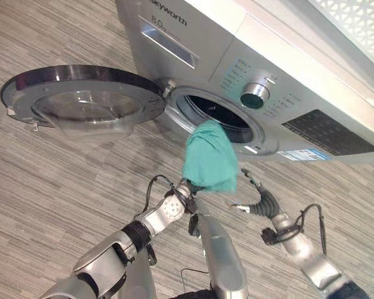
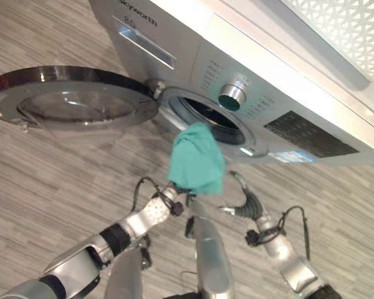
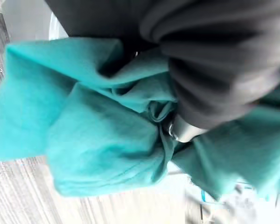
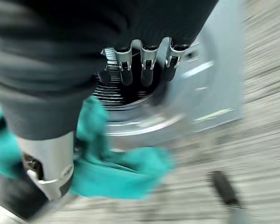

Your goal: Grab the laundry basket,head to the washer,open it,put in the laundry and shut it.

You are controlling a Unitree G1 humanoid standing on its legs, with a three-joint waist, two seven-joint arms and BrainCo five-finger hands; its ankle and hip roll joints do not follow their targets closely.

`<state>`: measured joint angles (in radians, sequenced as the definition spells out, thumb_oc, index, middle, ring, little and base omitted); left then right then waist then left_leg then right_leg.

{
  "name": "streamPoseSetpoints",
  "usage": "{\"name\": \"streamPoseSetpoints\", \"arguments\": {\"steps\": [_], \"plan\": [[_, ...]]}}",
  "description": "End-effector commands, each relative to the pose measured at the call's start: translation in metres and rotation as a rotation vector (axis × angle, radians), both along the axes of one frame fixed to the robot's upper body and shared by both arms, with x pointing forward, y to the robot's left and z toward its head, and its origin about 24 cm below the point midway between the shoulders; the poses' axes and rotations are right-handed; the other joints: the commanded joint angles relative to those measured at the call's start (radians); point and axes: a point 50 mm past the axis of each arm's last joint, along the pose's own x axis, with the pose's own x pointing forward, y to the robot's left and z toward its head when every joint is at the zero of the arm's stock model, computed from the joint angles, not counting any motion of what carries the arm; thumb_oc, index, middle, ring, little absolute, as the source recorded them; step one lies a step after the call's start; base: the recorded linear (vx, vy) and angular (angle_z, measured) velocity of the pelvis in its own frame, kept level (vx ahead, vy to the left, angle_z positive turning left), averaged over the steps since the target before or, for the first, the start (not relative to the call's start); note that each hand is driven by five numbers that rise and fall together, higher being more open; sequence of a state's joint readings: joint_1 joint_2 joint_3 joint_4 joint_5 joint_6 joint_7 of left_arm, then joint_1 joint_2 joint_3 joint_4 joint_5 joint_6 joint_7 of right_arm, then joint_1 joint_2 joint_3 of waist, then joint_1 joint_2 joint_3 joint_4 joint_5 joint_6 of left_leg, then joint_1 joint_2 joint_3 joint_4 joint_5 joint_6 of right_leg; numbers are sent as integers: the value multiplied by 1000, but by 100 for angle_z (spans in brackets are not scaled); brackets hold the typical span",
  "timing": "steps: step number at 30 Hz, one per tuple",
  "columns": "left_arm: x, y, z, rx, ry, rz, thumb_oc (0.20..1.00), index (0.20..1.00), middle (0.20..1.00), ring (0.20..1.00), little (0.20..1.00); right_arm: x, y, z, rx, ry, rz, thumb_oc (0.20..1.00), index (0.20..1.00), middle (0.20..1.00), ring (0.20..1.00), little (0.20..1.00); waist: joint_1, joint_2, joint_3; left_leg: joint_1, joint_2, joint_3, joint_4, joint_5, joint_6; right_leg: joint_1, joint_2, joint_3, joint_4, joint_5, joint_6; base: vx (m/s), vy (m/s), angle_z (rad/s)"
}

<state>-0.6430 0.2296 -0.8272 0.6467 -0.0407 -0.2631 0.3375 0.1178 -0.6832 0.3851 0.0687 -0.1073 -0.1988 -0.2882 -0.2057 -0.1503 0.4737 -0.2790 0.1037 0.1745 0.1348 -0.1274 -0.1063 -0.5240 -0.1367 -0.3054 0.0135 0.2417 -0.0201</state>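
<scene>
The silver washer [image 1: 299, 75] stands with its round glass door [image 1: 81, 99] swung wide to the left and the dark drum opening [image 1: 218, 115] exposed. A teal cloth [image 1: 210, 159] hangs bunched at the opening's lower rim, its top just outside the mouth. My left hand [image 1: 186, 190] is under it, and in the left wrist view the fingers [image 3: 184, 130] are curled into the bunched teal cloth [image 3: 98, 135]. My right hand [image 1: 262, 199] hovers just right of the cloth, below the rim. Its fingers [image 4: 147, 63] are relaxed toward the drum [image 4: 126, 95] and hold nothing.
The open door juts out over the grey wood-grain floor [image 1: 62, 187] on my left at about hand height. The washer's control knob [image 1: 255, 94] and panel sit above and right of the opening. A white lattice screen [image 1: 361, 18] stands behind the washer.
</scene>
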Motion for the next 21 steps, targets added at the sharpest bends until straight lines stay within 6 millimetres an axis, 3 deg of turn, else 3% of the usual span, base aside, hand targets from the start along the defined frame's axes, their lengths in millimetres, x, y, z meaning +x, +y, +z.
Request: {"name": "streamPoseSetpoints", "arguments": {"steps": [1, 4, 8, 14, 16, 21], "plan": [[0, -16, 15, -133, -53, -5, 200, 200, 200, 200, 200, -16, -29, -16, -154, 63, -64, 1000, 1000, 1000, 1000, 1000, -7, 18, -25, -81, 74, -1, -42, 89, -1, -12, -57, 53, 108, -95, 180, 0, 0, 0], [4, -15, 18, -135, -57, 6, 200, 200, 200, 200, 200, -31, -47, -46, -206, 193, -158, 1000, 1000, 1000, 1000, 1000, -13, 21, -25, -107, 74, -1, -43, 98, -3, -32, -56, 52, 108, -95, 178, -8, -14, -1], [9, -14, 23, -169, -50, 23, 200, 200, 200, 200, 200, -41, -58, -69, -242, 294, -230, 1000, 1000, 1000, 1000, 1000, -15, 23, -21, -151, 72, -6, -32, 101, -4, -68, -54, 53, 118, -100, 173, -21, -53, -2], [27, -12, 48, -249, -105, 98, 200, 200, 200, 200, 200, -27, -50, -64, -237, 248, -192, 1000, 1000, 1000, 1000, 1000, -35, 18, -21, -242, 78, -5, 37, 74, -2, -150, -47, 64, 146, -110, 163, -23, -41, 1], [39, -10, 74, -290, -169, 133, 200, 200, 200, 200, 200, -18, -46, -60, -247, 222, -161, 1000, 1000, 1000, 1000, 1000, -56, 14, -25, -297, 88, -7, 82, 53, -2, -199, -43, 70, 169, -118, 158, -9, -53, -6], [51, -9, 107, -317, -261, 152, 200, 200, 200, 200, 200, -18, -49, -66, -282, 254, -163, 1000, 1000, 1000, 1000, 1000, -83, 12, -33, -372, 106, -11, 160, 16, 3, -263, -38, 80, 207, -132, 149, -1, -45, -6]]}}
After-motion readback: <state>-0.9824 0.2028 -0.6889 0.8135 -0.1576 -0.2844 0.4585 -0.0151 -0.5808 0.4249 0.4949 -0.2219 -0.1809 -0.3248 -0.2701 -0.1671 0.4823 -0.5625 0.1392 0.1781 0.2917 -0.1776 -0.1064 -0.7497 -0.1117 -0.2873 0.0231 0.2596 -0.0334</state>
